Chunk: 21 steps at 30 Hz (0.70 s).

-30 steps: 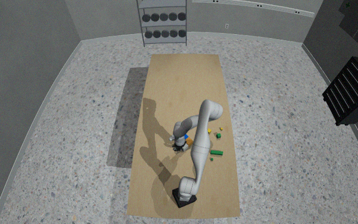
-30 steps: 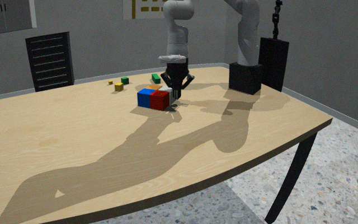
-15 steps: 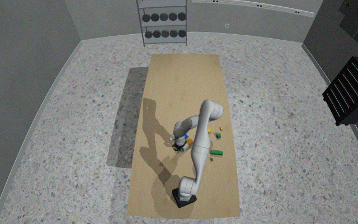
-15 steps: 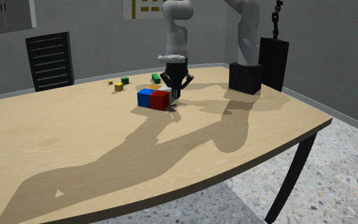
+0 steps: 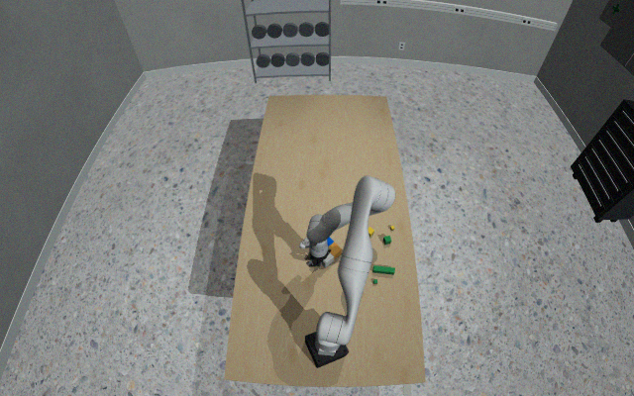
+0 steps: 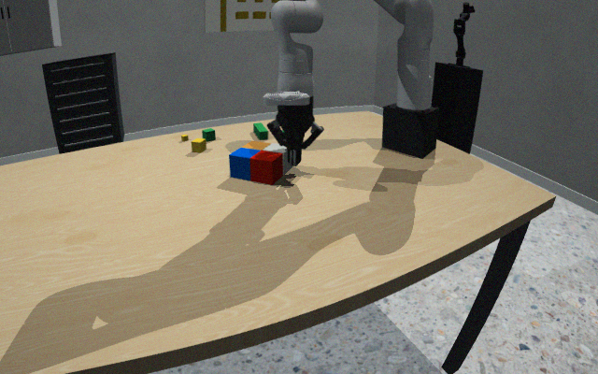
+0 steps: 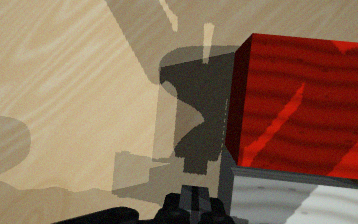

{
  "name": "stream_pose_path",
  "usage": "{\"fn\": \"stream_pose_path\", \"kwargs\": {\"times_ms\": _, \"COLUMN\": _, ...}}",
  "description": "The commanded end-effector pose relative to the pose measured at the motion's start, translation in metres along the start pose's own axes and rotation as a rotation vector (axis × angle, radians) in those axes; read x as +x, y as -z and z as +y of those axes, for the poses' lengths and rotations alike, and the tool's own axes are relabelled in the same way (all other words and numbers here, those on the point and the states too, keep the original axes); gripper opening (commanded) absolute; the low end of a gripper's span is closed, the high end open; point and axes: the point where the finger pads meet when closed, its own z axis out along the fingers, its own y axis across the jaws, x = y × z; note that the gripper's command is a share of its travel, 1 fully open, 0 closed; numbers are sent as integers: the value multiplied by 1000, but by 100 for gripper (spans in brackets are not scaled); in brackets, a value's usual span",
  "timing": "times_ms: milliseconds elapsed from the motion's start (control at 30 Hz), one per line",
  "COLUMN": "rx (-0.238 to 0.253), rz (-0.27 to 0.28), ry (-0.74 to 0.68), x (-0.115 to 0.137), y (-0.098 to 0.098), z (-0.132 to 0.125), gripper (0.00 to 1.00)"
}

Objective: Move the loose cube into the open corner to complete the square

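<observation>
Red (image 6: 266,167) (image 7: 297,105), blue (image 5: 330,242) (image 6: 243,164), orange (image 5: 336,249) (image 6: 256,145), white (image 5: 329,260) (image 6: 277,149) (image 7: 280,200) cubes, grouped in a square.
</observation>
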Motion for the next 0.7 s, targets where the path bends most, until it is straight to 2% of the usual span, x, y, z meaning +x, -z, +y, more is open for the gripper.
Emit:
{"fn": "stream_pose_path", "kwargs": {"times_ms": 0, "rx": -1, "rz": 1, "ry": 0, "x": 0, "y": 1, "z": 1, "gripper": 10}}
{"fn": "stream_pose_path", "kwargs": {"times_ms": 667, "rx": -1, "rz": 1, "ry": 0, "x": 0, "y": 1, "z": -2, "gripper": 10}}
